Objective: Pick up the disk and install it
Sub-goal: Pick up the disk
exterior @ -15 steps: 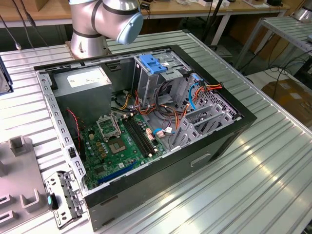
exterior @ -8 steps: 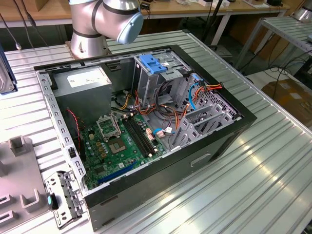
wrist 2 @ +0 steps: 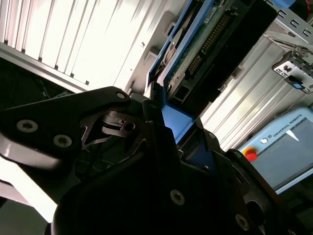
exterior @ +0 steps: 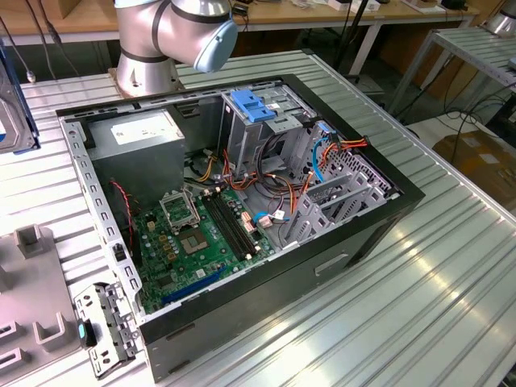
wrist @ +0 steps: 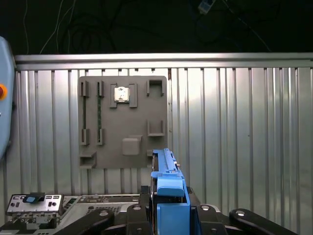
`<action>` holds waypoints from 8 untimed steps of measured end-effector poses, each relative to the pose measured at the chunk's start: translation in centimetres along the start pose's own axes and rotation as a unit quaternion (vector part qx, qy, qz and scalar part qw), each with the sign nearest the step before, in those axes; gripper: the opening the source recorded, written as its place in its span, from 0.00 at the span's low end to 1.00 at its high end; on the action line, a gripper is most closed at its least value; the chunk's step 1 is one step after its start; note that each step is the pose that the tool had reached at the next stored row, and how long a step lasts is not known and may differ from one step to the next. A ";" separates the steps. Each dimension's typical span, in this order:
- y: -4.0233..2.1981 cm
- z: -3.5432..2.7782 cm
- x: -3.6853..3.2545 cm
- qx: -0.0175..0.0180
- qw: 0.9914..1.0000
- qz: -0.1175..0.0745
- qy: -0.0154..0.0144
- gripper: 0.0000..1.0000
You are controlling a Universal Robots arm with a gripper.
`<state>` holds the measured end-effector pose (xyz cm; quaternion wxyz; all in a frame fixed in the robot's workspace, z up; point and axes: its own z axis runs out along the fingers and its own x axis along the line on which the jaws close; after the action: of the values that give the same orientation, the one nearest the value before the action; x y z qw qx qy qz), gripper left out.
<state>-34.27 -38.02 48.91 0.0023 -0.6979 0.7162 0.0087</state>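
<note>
The disk (wrist: 166, 178) is seen edge-on in the first wrist view, a thin body framed by bright blue rails standing up between the black fingers. My gripper (wrist: 168, 208) is shut on it. In the second wrist view the disk (wrist 2: 210, 39) shows its circuit-board side and blue rail, reaching away from the gripper (wrist 2: 176, 132). At the exterior view's far left edge, a grey metal slab with a blue rim, the disk (exterior: 14, 105), hangs above the table, well apart from the open computer case (exterior: 387, 214).
The case lies open on the ribbed metal table (exterior: 419, 306), with a drive cage topped by a light-blue latch plate (exterior: 254, 105). A grey fixture plate (wrist: 124, 120) and a metal bracket (exterior: 105, 326) lie beside it. The arm's base (exterior: 153, 40) stands behind. A teach pendant (wrist 2: 288, 147) lies nearby.
</note>
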 end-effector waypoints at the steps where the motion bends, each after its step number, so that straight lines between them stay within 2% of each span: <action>1: -0.13 0.00 -0.01 0.000 1.000 0.000 0.000 0.37; 8: -1.01 -0.01 -0.03 0.000 1.000 0.000 0.000 0.37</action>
<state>-33.27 -38.02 48.91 0.0023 -0.6979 0.7162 0.0088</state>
